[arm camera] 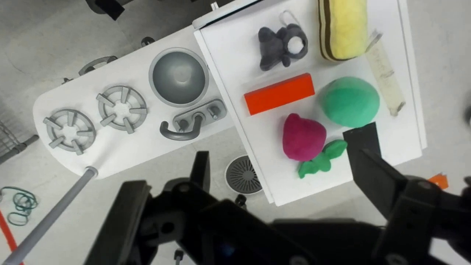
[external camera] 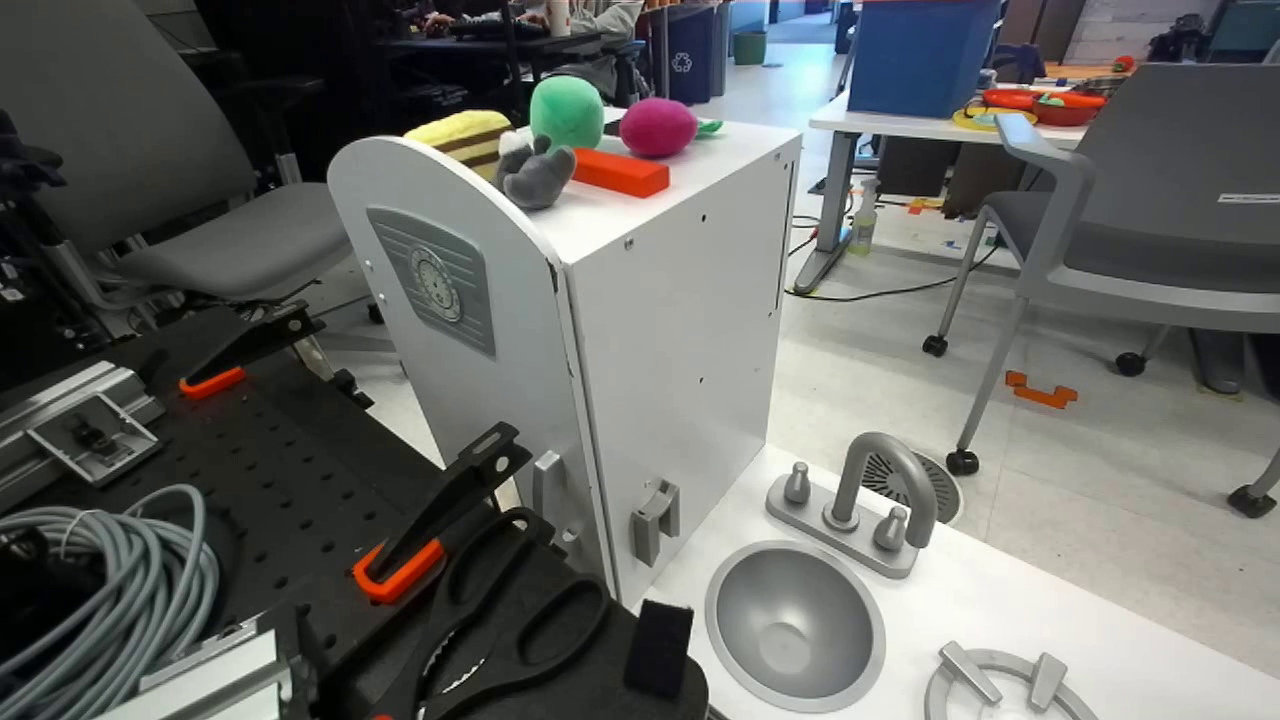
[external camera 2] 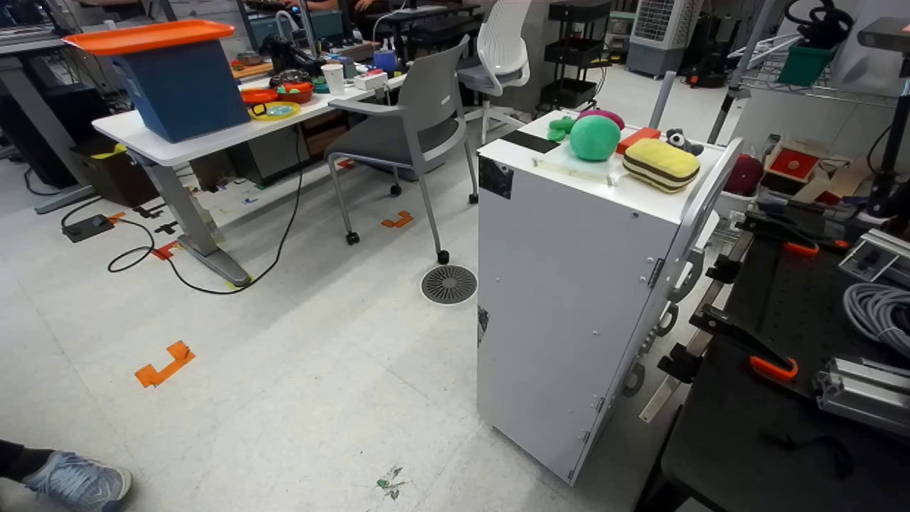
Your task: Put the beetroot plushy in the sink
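Observation:
The beetroot plushy [external camera: 658, 127] [external camera 2: 603, 116] [arm camera: 303, 137] lies on top of the white cabinet, a magenta rounded body with green leaves. In the wrist view those leaves point toward the lower right. The grey round sink [external camera: 850, 640] [arm camera: 179, 79] is set in the lower white counter beside the cabinet, its bowl bare, with an arched faucet at its edge. My gripper [arm camera: 282, 152] shows only in the wrist view, above the cabinet top, fingers spread wide and nothing between them. The plushy sits below and ahead of it, apart from both fingers.
Around the plushy on the cabinet top [arm camera: 283, 191] are a green plush ball [arm camera: 351, 102], a red block [arm camera: 279, 94], a grey plush animal [arm camera: 281, 46] and a yellow striped toy [arm camera: 346, 29]. Toy burners [arm camera: 122, 108] sit together on one side of the sink. A black table [external camera: 290, 480] with clamps adjoins the cabinet.

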Robot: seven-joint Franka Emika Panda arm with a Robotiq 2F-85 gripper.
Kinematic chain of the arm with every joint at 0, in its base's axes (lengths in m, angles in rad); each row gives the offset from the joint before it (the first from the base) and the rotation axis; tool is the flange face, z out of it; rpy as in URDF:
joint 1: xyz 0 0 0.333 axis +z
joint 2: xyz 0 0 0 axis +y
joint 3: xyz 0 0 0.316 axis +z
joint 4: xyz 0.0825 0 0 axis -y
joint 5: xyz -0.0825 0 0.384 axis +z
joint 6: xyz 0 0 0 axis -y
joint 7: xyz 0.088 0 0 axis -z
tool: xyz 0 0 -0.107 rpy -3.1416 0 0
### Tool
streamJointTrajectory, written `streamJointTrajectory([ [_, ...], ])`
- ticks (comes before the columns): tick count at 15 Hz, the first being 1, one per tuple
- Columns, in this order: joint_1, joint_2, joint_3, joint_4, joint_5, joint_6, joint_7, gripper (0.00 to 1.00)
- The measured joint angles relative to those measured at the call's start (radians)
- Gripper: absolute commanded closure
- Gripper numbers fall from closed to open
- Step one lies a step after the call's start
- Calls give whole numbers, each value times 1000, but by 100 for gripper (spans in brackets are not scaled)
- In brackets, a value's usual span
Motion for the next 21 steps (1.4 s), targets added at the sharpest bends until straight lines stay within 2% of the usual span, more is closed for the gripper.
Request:
streamJointTrajectory([
  [3, 13, 0, 0, 9, 0, -44, -81, 0],
  [11, 15, 2, -1, 16, 0, -65, -96, 0],
  [21, 8, 101, -7, 51, -132, -66, 50, 0],
])
